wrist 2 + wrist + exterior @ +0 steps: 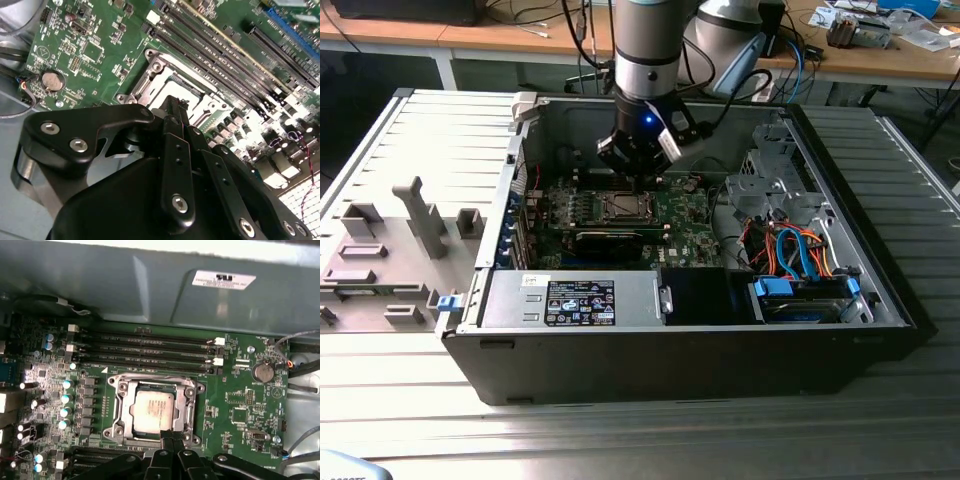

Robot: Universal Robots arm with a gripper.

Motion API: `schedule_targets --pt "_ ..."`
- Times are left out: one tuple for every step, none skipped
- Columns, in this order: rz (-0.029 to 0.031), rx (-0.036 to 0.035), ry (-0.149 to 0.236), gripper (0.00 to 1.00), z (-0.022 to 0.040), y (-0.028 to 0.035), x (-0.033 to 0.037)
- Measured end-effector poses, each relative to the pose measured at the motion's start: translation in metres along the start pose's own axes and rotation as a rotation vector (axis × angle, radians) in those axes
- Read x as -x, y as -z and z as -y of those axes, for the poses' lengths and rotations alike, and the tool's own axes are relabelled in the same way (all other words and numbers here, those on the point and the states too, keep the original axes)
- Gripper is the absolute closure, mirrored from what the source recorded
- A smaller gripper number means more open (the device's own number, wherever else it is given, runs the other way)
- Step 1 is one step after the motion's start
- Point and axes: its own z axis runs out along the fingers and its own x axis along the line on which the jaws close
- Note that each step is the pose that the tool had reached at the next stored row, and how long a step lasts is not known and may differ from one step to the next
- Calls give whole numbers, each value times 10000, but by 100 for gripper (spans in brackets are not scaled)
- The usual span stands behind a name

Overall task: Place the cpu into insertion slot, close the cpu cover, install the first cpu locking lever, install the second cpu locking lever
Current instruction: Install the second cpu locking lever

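The cpu (pixel 151 409), a pale silver square, lies flat in its socket on the green motherboard (pixel 240 405). The cpu cover (pixel 121 407), a metal frame with an open window, lies down around it. My gripper (pixel 171 436) is shut, with its black fingers pressed together and nothing visible between them. The tips sit at the socket's edge, just beside the cover. In the second wrist view the gripper (pixel 176 102) points down onto the socket frame (pixel 160 70). In the exterior view the gripper (pixel 638 183) hangs right over the socket (pixel 622 207) inside the open computer case (pixel 670 360).
Several long memory slots (pixel 150 347) run beside the socket, and a coin battery (pixel 262 371) sits further along the board. A black card (pixel 610 238) stands in front of the socket. A drive bay with orange and blue cables (pixel 790 250) is on the exterior view's right.
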Motion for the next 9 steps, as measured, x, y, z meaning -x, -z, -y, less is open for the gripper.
schedule_targets --pt "1 1 0 89 15 0 -1" --pt "1 2 0 89 36 1 -2" --pt "1 6 -1 89 52 2 -3" --pt "2 14 0 89 83 3 -6" --pt "1 19 0 89 101 4 -7" --pt "2 22 0 89 113 4 -8" --pt "2 24 0 89 126 4 -9" --pt "2 25 0 89 136 4 -10" --pt "4 38 -1 89 152 3 -12"
